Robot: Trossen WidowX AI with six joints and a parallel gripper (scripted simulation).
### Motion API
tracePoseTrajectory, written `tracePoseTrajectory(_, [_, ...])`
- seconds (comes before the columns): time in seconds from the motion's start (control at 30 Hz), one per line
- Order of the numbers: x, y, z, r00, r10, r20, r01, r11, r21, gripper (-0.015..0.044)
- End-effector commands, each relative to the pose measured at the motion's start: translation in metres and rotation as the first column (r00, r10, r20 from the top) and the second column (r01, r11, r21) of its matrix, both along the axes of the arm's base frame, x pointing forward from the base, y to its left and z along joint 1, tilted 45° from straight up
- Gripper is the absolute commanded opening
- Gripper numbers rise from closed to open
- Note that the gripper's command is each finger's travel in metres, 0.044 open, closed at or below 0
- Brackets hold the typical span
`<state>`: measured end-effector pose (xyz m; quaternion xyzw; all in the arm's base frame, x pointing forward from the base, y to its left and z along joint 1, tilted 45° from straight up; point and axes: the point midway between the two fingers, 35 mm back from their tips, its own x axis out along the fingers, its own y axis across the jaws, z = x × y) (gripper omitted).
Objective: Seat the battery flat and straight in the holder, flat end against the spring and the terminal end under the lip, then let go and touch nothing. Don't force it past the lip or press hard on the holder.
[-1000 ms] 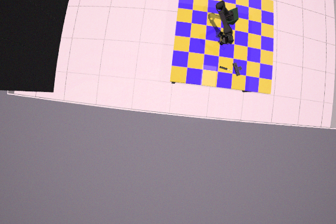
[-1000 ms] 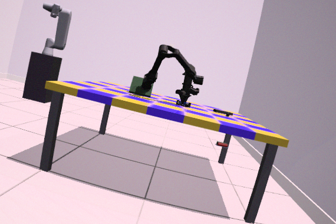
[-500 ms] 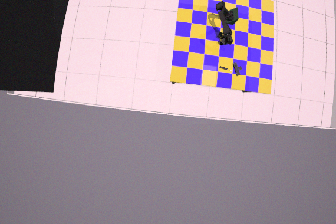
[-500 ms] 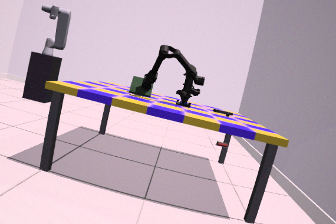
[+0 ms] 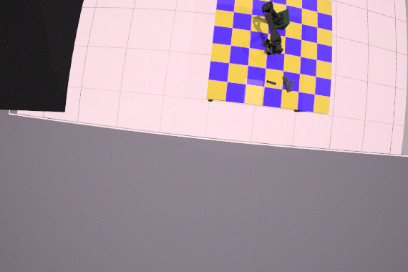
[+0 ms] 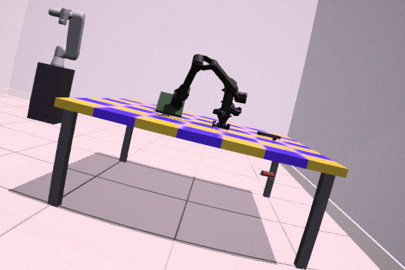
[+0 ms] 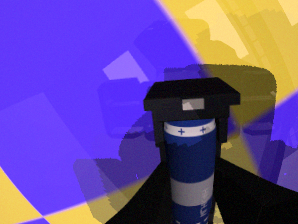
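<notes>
you've got the battery [image 7: 192, 157] at the holder [image 6: 214, 124] [image 7: 196, 89], plus-marked end right up at its black lip, nub out of sight. your gripper [image 5: 273, 49] [image 6: 222, 123] [image 7: 188, 165] is closed around the battery, a dark finger along each side. can't tell you if it's lying fully flat, and the spring end of the holder is out of view.

as for stuff around the holder: the dark branched piece [image 5: 288, 84] and the slim dark stick [image 5: 271, 82] sit well apart from it, on the side away from the arm's foot. the green panel [image 5: 284, 19] [image 6: 165, 102] stands on the opposite side of the holder, by that foot. neither the pieces nor the panel block it, but your fingers crowd the battery right beside the lip. the grey arm [image 6: 75, 37] is way off from the holder, beyond the table [image 6: 199, 138].
</notes>
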<state>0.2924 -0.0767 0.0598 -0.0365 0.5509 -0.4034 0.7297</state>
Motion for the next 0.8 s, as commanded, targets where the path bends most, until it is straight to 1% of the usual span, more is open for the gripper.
tracePoseTrajectory(0.0, [0.002,-0.001,0.001,1.000,0.001,0.006,-0.001,1.000,-0.004,0.0125])
tracePoseTrajectory(0.07, [0.002,-0.001,0.001,1.000,0.001,0.006,-0.001,1.000,-0.004,0.0174])
tracePoseTrajectory(0.57, [0.000,0.010,0.011,1.000,-0.002,0.004,0.002,1.000,-0.001,0.0174])
tracePoseTrajectory(0.63, [0.000,0.013,0.012,1.000,0.002,-0.004,-0.002,1.000,0.000,0.0227])
tracePoseTrajectory(0.77, [0.000,0.037,0.035,1.000,0.003,-0.001,-0.003,1.000,0.006,0.0332])
